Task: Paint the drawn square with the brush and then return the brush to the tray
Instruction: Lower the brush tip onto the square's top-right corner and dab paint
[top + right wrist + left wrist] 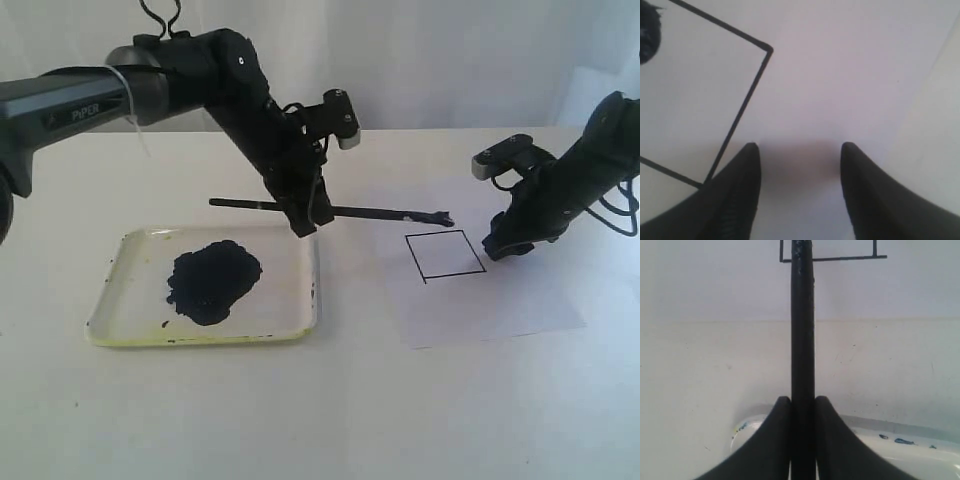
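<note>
Exterior view: you read "PiPER" on the left arm [85,110]. The left gripper [305,222] holds the brush [380,213] level over the tray [200,338]'s right rim, its tip just beyond the blank drawn square [445,255]'s far edge, on a white table [320,420]. Left wrist view: fingers [775,440] clamp the brush shaft; right wrist view: right gripper [800,147] spread, empty, over the paper sheet [840,75].

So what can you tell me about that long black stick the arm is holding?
The brush is a long, thin black stick, with dark paint clotted at its tip. The left hand is shut on the shaft around mid-length and holds it roughly level above the table. Its tail end sticks out on the side of the tray. Its tip reaches the far edge of the drawn square, whose inside is white. I cannot tell whether the tip touches the paper.
</note>
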